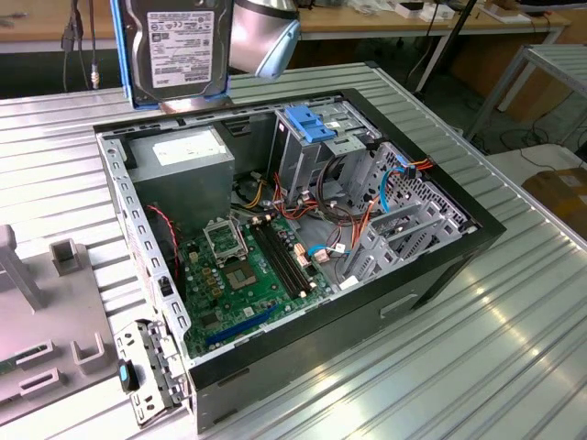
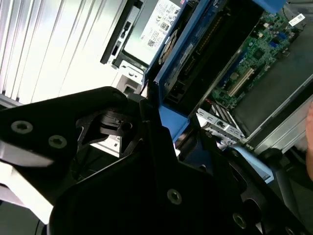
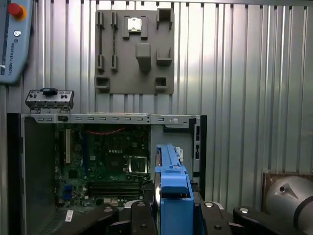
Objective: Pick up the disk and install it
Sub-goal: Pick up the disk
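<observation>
Exterior view gave me the disk (image 1: 179,46) upright above the open computer case (image 1: 321,344); my pincer (image 3: 174,208) pinched it from both sides.

The exterior view looks slantwise down from above the desk (image 1: 477,385) onto the open computer case (image 1: 385,316), the first wrist view faces straight down from higher up, and the second wrist view peers closely along the disk (image 2: 195,49), all three sharing the motherboard (image 1: 248,275).
</observation>
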### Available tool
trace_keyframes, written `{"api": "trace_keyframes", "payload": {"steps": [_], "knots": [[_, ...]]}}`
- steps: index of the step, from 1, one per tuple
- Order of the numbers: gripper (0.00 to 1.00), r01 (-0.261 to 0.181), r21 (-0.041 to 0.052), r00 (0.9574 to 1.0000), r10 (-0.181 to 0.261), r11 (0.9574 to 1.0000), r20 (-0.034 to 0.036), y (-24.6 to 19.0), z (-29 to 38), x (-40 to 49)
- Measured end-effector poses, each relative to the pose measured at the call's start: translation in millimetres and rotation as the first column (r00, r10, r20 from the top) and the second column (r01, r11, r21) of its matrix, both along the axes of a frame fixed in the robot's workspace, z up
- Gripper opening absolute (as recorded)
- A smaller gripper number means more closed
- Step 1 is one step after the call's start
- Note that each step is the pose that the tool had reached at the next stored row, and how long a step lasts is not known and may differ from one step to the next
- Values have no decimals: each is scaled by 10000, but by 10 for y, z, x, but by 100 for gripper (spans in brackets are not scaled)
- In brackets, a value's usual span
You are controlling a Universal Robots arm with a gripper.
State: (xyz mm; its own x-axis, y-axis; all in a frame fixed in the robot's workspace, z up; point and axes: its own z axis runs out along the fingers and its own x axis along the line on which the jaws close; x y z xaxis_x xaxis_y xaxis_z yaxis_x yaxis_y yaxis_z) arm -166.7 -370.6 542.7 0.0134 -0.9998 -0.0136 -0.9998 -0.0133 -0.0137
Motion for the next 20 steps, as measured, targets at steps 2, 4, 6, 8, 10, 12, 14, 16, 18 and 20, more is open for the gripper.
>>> {"api": "trace_keyframes", "payload": {"steps": [2,4,6,8,10,12,14,16,18,20], "knots": [[37,0,-1,10000,0,10000,-1,-5,-3,132],[37,9,0,10000,-9,10000,0,-12,-9,270],[37,31,-1,10000,-31,10000,-1,-14,-10,323],[37,50,-2,10000,-50,10000,-1,-16,-12,396],[37,52,0,10000,-52,10000,0,-17,-13,401],[37,51,-1,10000,-51,10000,-1,-16,-13,402],[37,51,-1,10000,-51,10000,-1,-16,-13,403],[37,51,-1,10000,-51,10000,-1,-16,-13,404],[37,51,-1,10000,-51,10000,-1,-16,-13,405],[37,51,-1,10000,-51,10000,-1,-16,-13,405]]}}
